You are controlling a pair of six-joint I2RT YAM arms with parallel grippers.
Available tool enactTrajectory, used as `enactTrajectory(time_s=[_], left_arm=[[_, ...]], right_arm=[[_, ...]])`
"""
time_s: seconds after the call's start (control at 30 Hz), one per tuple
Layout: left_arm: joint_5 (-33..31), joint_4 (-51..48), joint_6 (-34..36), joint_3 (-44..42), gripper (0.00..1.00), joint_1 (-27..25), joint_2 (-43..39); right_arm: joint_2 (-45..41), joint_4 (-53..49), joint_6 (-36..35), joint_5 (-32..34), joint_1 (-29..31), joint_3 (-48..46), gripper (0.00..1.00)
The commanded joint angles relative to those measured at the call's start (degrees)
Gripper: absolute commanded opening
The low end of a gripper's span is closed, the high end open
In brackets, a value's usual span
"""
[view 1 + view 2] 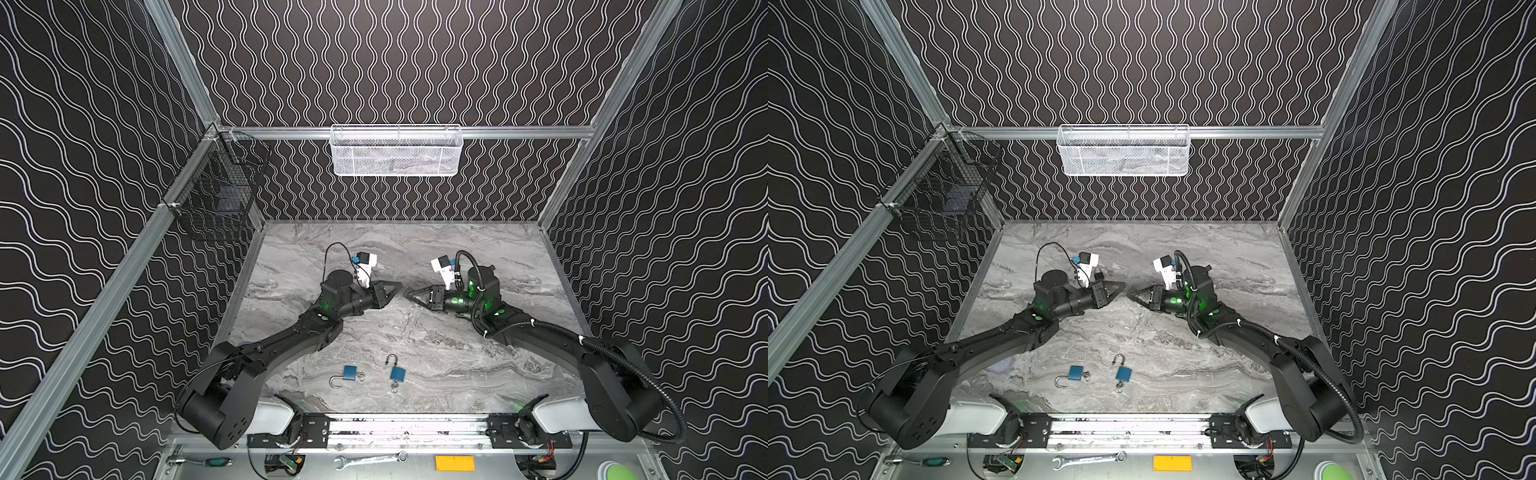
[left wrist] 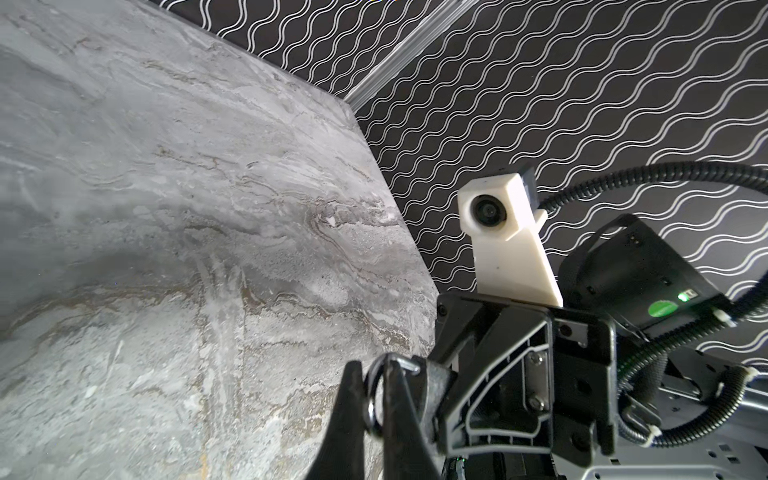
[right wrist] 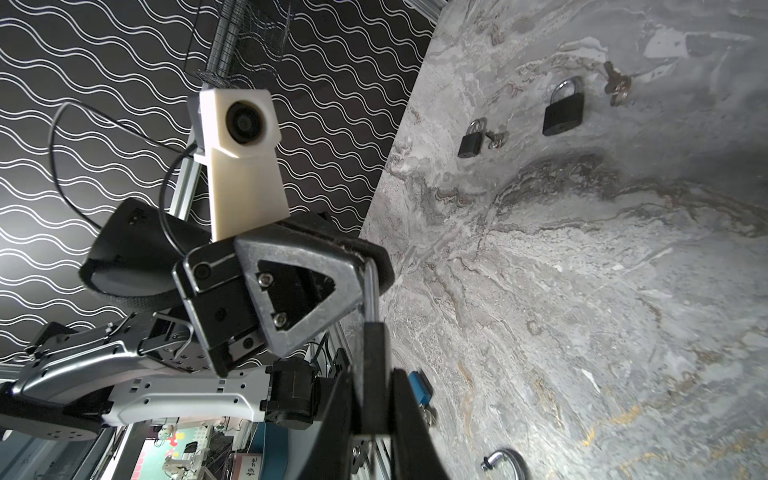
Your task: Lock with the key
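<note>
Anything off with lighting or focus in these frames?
In both top views the grey marble table looks sharp, no glare. Left wrist view: left gripper dark, soft around its silver metal loop. Right wrist view: broad shadow on the marble; right gripper and its black padlock silhouetted.

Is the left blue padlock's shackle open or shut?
Open: the left blue padlock has its shackle swung out sideways, one end free.

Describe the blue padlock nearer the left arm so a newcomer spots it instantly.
On the marble table, look near the front edge, around the middle, where two blue padlocks lie side by side. It is the left padlock. Its shackle hooks out sideways, while the right padlock keeps its shackle arched above its body.
</note>
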Motion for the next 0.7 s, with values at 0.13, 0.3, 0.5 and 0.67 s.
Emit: enactTrajectory(time_s=[0.13,0.3,0.5,0.67], left_arm=[[5.5,-4.4,1.1,-0.7,0.0,-1.5,-0.1],[6.5,-3.1,0.6,-1.5,0.0,-1.7,-0.7],[7.6,-1.3,0.3,-2.8,0.0,-1.8,-1.4],[8.3,-1.0,-0.3,-2.7,0.0,-2.0,-1.4]], right_arm=[[1.8,11.8,0.2,-1.8,0.1,3.3,0.0],[3.4,13.8,2.0,-2.0,-0.2,4.0,0.0],[5.3,18.5,6.1,-4.9,-0.8,4.5,0.0],[5.1,17.5,5.4,-4.8,-0.8,4.9,0.0]])
